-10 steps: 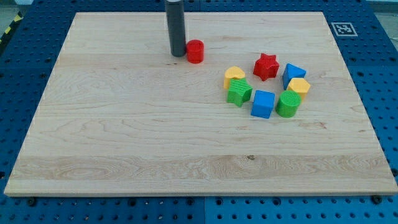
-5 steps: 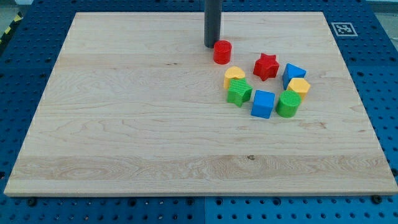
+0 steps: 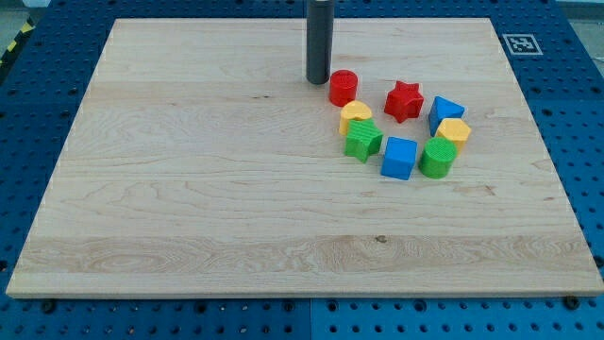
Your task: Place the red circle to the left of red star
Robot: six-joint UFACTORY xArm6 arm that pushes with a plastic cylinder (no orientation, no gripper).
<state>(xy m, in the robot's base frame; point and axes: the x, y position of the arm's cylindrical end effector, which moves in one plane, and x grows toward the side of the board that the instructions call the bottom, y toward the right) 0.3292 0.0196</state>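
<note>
The red circle lies on the wooden board, to the left of the red star with a gap between them. It sits just above the yellow heart-like block. My tip stands just left of the red circle, close to its upper-left side, with a narrow gap.
A cluster lies right of centre: a green block, a blue cube, a green cylinder, a yellow block and a blue block. A tag marker is at the board's top right corner.
The red circle has been pushed right and slightly down, from left of the cluster to just above the yellow heart. My tip followed it rightward, then drew back a little to its left.
</note>
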